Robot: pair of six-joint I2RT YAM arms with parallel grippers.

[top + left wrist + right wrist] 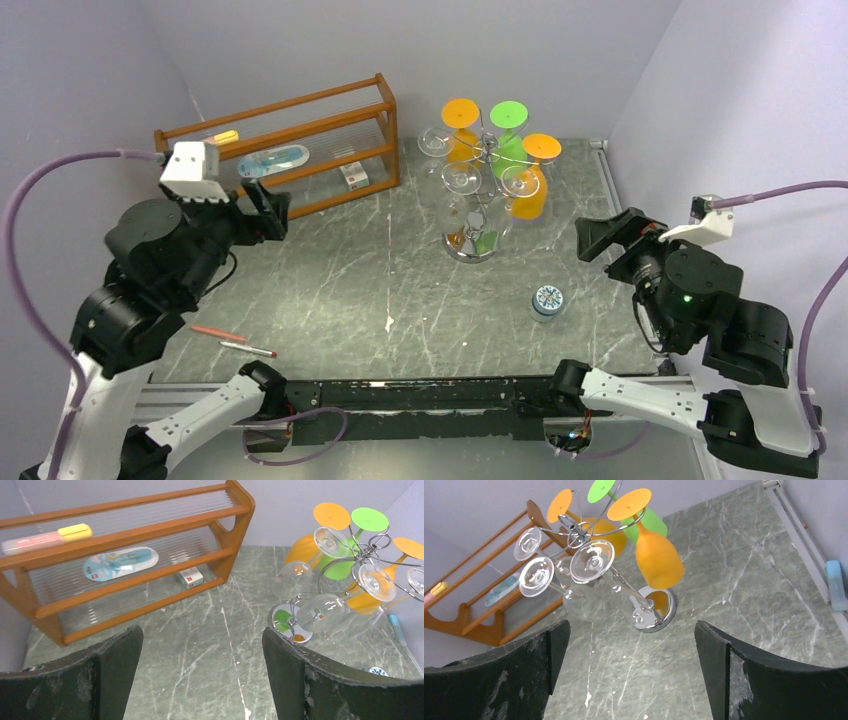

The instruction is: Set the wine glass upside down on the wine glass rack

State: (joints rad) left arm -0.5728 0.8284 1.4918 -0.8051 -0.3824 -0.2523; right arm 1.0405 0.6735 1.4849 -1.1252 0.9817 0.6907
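Observation:
The chrome wine glass rack [478, 160] stands at the back centre on its round shiny base [472, 246]. Several wine glasses hang upside down from its scroll arms: clear ones [461, 180], orange ones [531, 190] and a green one [509, 150]. I see no loose wine glass on the table. My left gripper [270, 212] is open and empty, to the left of the rack. My right gripper [603, 236] is open and empty, to the right of it. The rack [367, 550] shows beyond the left gripper [201, 632]. The rack [579, 527] also shows beyond the right gripper [631, 625].
An orange-brown wooden shelf [300, 150] with clear panels stands at the back left and holds a few small items. A small round tin [547, 300] sits front right of the rack. Two pens [235, 342] lie near the left front. A rail [610, 190] runs along the right edge.

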